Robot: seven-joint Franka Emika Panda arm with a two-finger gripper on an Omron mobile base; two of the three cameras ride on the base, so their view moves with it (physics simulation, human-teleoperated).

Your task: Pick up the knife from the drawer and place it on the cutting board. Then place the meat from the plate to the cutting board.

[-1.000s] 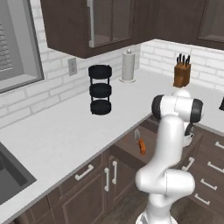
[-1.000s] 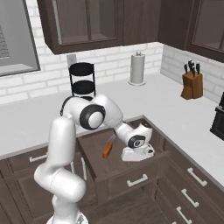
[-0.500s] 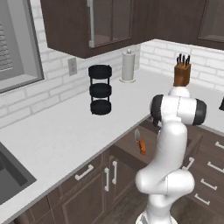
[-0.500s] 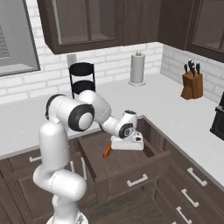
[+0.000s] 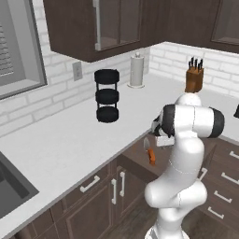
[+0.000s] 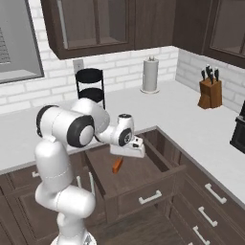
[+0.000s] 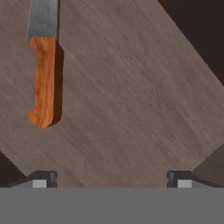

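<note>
— Where is the knife?

— Flat on the floor of the open drawer, orange handle toward the gripper, blade pointing away.

— And the jaws?

— Spread wide above the drawer floor, holding nothing. In the hand view the knife lies beyond the left fingertip, outside the gap, touching neither; bare wood sits between the tips.

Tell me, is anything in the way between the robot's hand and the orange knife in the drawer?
Nothing visible is. The knife lies alone on the bare floor of the open drawer, and the open tool hangs above it, off to one side.
</note>
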